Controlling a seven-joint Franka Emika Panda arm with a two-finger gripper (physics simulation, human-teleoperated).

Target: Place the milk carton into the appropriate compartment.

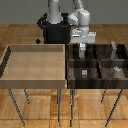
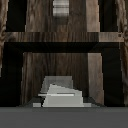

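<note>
The small grey milk carton with whitish peaked top (image 2: 61, 94) is gripped by the closed claw (image 1: 82, 48) over one dark brown striped wooden compartment (image 1: 80, 52) of the divided bin.

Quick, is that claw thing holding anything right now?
Gripper: closed and holding the milk carton.
</note>
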